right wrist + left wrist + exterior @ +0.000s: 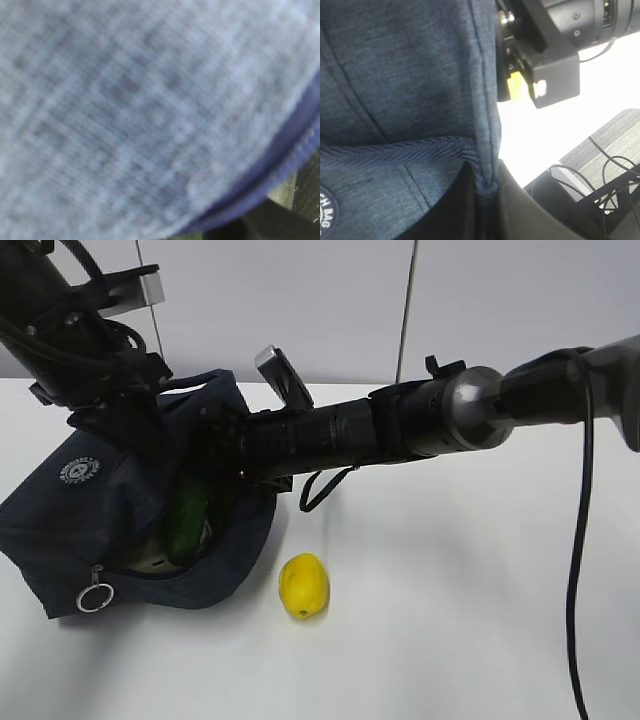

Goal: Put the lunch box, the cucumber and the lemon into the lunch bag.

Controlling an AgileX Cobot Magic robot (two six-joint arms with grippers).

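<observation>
Navy lunch bag (pixel 110 510) gaping, cucumber (pixel 188 520) inside; lemon (pixel 303 586) outside; both tools' openings hidden

lunch bag (pixel 90 510): dark navy fabric, slumped on its side, mouth open, silver ring pull at front edge | cucumber (pixel 187 520): dark green, standing steeply inside the bag mouth | lunch box (pixel 150 558): pale sliver low in the opening | lemon (pixel 303 586): yellow, outside, just beside the bag
</observation>
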